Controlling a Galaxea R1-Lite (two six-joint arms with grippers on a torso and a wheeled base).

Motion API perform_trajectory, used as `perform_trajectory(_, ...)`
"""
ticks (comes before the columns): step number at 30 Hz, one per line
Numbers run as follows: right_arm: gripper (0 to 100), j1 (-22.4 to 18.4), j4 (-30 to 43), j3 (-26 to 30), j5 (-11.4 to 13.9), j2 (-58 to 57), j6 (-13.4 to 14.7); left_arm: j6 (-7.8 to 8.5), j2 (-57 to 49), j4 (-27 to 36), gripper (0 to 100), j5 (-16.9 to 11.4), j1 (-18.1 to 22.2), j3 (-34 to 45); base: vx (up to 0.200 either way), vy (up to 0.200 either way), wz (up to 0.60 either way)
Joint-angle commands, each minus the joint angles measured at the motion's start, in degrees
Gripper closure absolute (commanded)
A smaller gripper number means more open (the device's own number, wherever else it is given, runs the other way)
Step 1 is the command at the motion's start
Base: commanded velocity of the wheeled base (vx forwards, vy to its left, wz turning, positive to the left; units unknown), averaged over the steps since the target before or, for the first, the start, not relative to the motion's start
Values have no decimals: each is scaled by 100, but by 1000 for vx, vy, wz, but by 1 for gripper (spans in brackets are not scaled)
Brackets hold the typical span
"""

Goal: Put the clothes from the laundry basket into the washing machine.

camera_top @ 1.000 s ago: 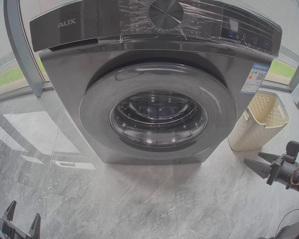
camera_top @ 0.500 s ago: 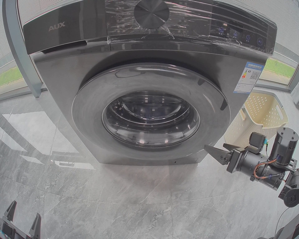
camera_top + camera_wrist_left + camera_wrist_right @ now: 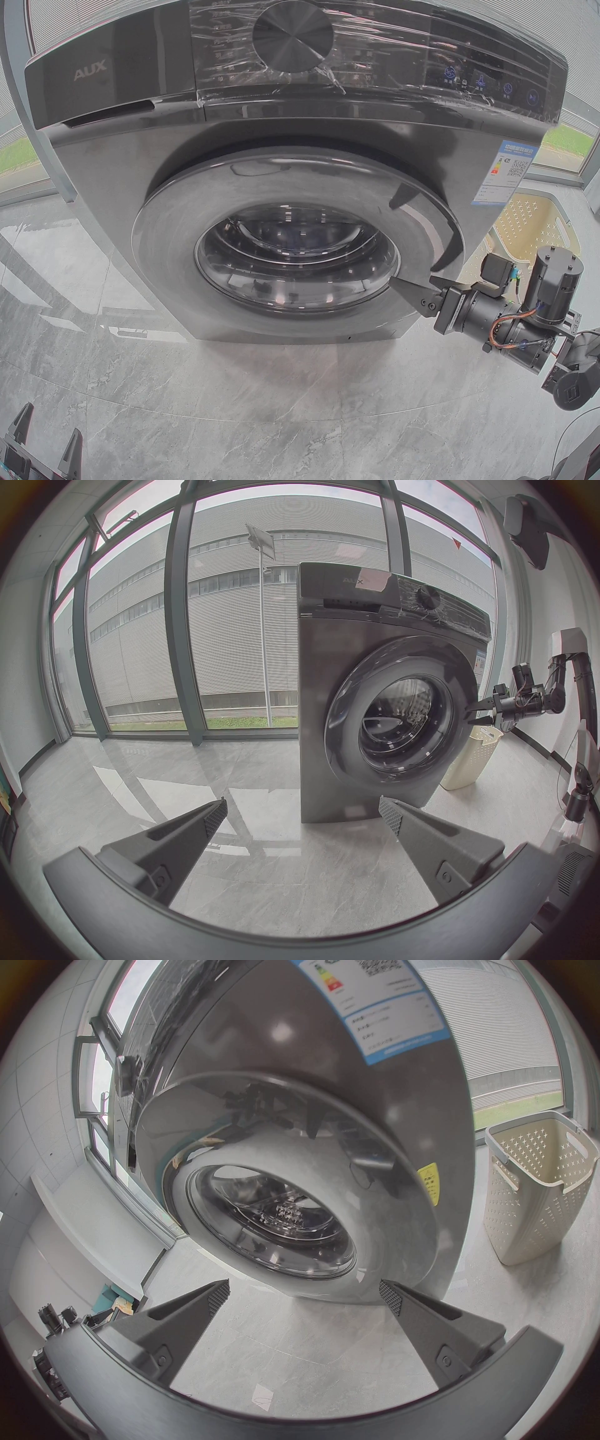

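The grey washing machine [image 3: 294,125] stands in front of me with its round door [image 3: 187,206] shut over the glass porthole [image 3: 297,256]. To its right is the cream perforated laundry basket [image 3: 531,225], upright on the floor; the inner walls I see are bare. My right gripper [image 3: 415,284] is open, its fingertips close to the door's right rim at mid height, nothing between them. The right wrist view has that gripper [image 3: 304,1290] facing the door [image 3: 387,1210], the basket [image 3: 537,1179] off to the side. My left gripper [image 3: 47,431] is open low over the floor.
Glossy grey floor tiles [image 3: 281,400] spread in front of the machine. Tall windows with dark frames [image 3: 178,617] stand behind and beside it. In the left wrist view the open left gripper [image 3: 303,808] faces the machine [image 3: 350,636] from some way off.
My right arm has swung left from beside the basket to the door's right rim. The head view has shifted closer to the machine. The left gripper has moved a little, at the same height.
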Motion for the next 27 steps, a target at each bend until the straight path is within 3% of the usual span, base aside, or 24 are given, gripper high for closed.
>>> perform_trajectory(1, 0, -47, -2, -155, -2, -24, -14, -3, -81, -1, 0, 1, 1, 92, 0, 0, 0)
perform_trajectory(9, 0, -425, -10, -445, -196, -50, -14, -12, -81, -1, 0, -8, 1, 92, 0, 0, 0)
perform_trajectory(13, 0, -363, -2, -330, -205, -120, 3, -12, -81, -10, 0, -8, 1, 92, 0, 0, 0)
perform_trajectory(15, 0, -267, -10, -120, -187, -234, -32, -12, -81, -1, 0, -8, 1, 92, 0, 0, 0)
perform_trajectory(21, 0, 894, -2, 1199, -152, -1184, -269, -29, -81, -1, 0, -8, 1, 92, 0, 0, 0)
perform_trajectory(27, 0, 946, 104, 2262, -125, -2379, -796, -47, -81, -1, 0, -8, 1, 92, 0, 0, 0)
